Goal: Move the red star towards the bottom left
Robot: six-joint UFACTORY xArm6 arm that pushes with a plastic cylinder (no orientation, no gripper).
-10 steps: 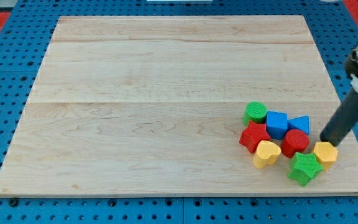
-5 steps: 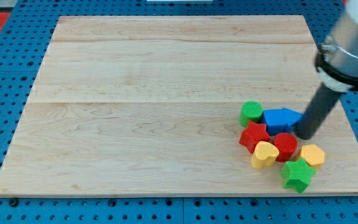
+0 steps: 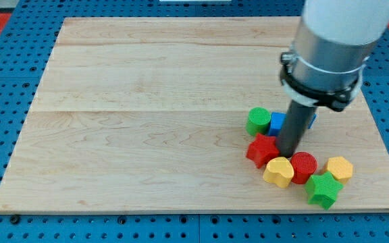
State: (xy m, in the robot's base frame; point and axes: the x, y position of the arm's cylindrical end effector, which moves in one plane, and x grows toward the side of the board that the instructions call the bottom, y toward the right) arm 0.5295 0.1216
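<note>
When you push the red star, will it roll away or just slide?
Probably slide: the red star lies flat on the smooth wooden board. Its points may make it turn. My tip sits at its right, and the yellow heart touching it may get dragged along.

Two red blocks: the red star (image 3: 261,150) and a red cylinder (image 3: 304,165). Two green: a cylinder (image 3: 257,121) and a star (image 3: 323,190). Two yellow: a heart (image 3: 278,171) and a hexagon (image 3: 340,167). Blue (image 3: 276,123) shows beside the green cylinder; its count is unclear.
</note>
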